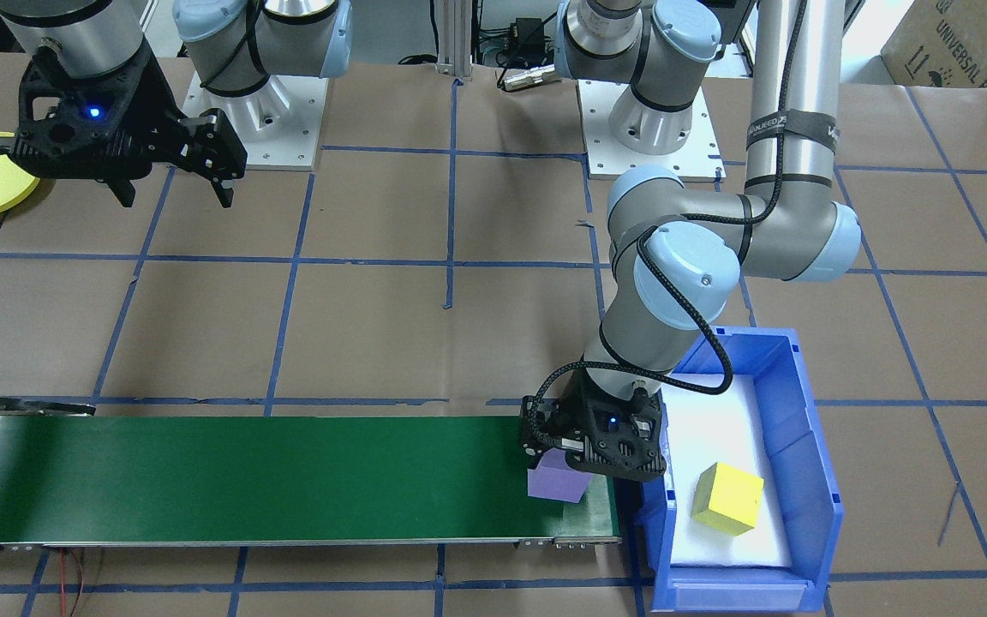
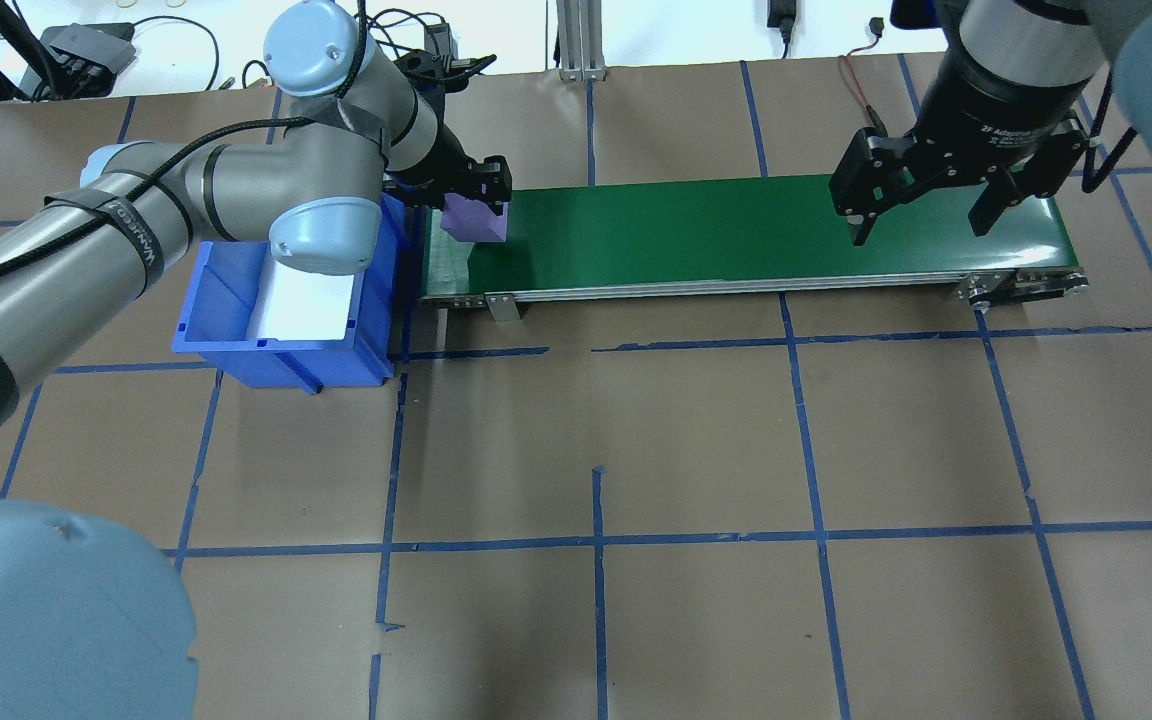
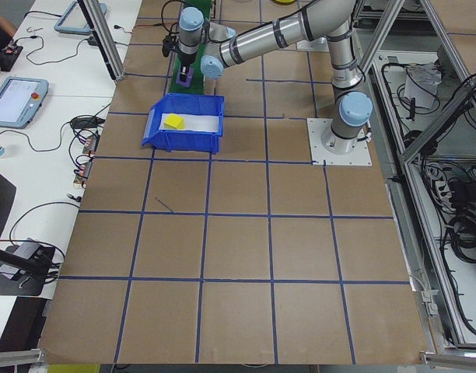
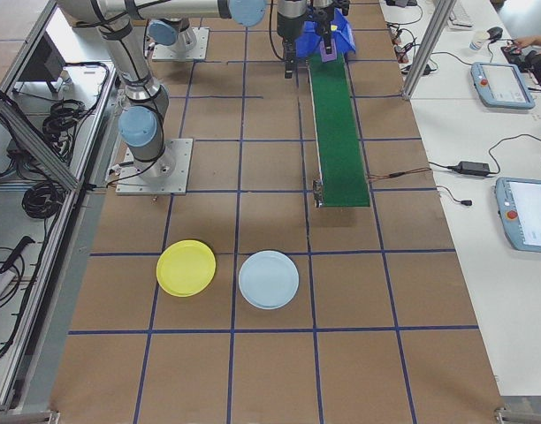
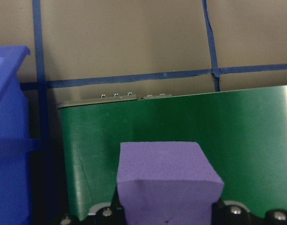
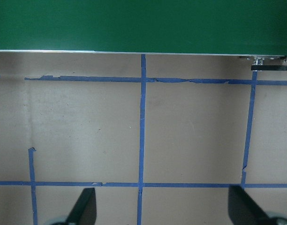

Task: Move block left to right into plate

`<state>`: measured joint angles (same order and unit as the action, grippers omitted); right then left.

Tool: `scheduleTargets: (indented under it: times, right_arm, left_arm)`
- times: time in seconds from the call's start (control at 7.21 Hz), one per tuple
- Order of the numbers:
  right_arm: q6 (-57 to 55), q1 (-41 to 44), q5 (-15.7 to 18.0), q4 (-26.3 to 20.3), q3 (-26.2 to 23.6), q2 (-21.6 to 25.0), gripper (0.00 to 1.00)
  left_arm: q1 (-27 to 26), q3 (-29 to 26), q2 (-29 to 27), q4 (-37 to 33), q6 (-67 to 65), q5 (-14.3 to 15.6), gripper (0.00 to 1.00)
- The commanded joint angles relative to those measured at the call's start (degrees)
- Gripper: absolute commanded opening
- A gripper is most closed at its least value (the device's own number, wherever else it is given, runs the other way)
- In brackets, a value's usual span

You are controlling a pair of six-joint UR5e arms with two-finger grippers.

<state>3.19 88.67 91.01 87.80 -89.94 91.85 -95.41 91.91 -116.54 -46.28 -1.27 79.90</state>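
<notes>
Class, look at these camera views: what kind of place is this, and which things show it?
Most likely a robotics lab test cell: two arms bolted to a taped-grid table, a small green conveyor belt, and teach pendants on a side bench.

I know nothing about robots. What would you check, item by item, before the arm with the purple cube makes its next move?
1. Purple foam cube between the left gripper fingers: not held, the gripper is open.
2. Cube over the near end of the green conveyor belt: ok.
3. Cube resting on the belt or just above it: cannot tell.
4. Belt ahead free of objects: ok.
5. Right gripper open and waiting at the far end: ok.
6. Round yellow plate and round light blue plate empty: ok.
</notes>
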Motion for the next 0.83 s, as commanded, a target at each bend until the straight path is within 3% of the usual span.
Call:
scheduleTargets:
  times: [0.0,0.28,0.55,0.69]
  right_arm:
    - [-0.03,0.01,0.04,0.0,0.03,0.0,1.0]
    - [-0.03,0.01,0.04,0.0,0.03,0.0,1.0]
    - [-0.03,0.01,0.04,0.0,0.03,0.0,1.0]
    - [-0.03,-0.07,-0.05,0.0,0.03,0.0,1.0]
  left_arm:
    - [0.14,-0.76,1.92,-0.12,0.39,2.26,1.0]
    - [2.58,-2.42,5.61,-5.62,1.08,3.51,1.0]
    - [12.39,-4.71,7.29,-16.96,3.54,3.16,1.0]
    - [14.88,-4.81,6.69,-16.65,7.64,3.42,1.0]
